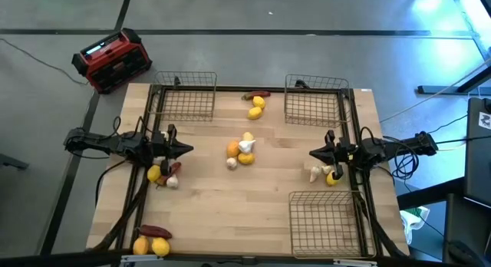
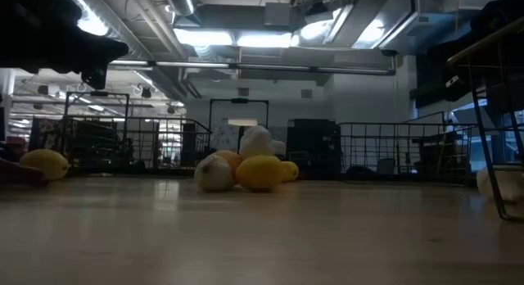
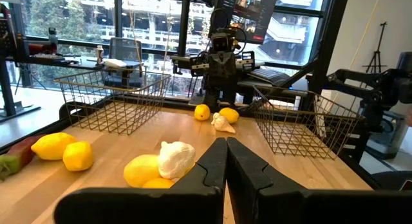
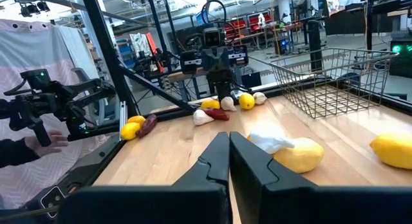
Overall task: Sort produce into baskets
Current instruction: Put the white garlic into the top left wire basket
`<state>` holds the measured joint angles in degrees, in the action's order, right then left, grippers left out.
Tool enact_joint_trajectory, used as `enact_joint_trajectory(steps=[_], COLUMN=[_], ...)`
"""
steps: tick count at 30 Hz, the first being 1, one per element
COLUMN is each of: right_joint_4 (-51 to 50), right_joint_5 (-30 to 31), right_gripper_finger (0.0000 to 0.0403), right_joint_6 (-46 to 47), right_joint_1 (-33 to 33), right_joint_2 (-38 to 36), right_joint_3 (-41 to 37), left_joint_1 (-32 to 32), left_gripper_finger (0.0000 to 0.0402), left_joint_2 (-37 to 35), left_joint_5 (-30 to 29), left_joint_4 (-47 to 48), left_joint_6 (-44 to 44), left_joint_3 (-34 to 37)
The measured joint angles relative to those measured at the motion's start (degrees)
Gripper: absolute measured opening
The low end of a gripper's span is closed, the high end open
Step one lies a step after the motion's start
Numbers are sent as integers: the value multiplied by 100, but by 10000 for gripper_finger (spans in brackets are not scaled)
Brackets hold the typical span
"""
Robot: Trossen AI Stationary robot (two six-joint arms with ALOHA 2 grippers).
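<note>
Produce lies in groups on the wooden table: a middle heap of yellow and orange fruits with whitish bulbs (image 1: 240,152), two lemons and a dark red pepper at the far edge (image 1: 257,104), pieces below my left arm (image 1: 163,175), pieces near my right arm (image 1: 325,175), and some at the near left corner (image 1: 151,242). Three wire baskets stand at the far left (image 1: 186,97), far right (image 1: 313,100) and near right (image 1: 322,221). My left gripper (image 1: 188,150) hovers level at the table's left, shut and holding nothing. My right gripper (image 1: 313,153) faces it from the right, also shut and holding nothing.
A red and black box (image 1: 113,60) sits on the floor beyond the far left corner. Dark frame rails run along the table's left and right sides. A person's hand (image 4: 38,143) shows beside the table in the right wrist view. Bare wood lies between the middle heap and the near edge.
</note>
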<state>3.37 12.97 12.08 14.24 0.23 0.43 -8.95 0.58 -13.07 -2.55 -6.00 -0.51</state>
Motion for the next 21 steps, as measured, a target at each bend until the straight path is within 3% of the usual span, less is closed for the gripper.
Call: enact_joint_trajectory(steps=[13, 21], right_joint_4=[75, 145], right_joint_5=[323, 1551], right_gripper_finger=[14, 14], right_joint_6=[-37, -52], right_joint_1=[0, 0], right_joint_2=[1, 0], right_joint_3=[2, 2], left_joint_1=[-2, 0], left_gripper_finger=[3, 3], left_joint_2=[-2, 0], left_joint_5=[-2, -1], left_joint_4=[0, 0], left_joint_6=[0, 0], left_joint_3=[0, 0])
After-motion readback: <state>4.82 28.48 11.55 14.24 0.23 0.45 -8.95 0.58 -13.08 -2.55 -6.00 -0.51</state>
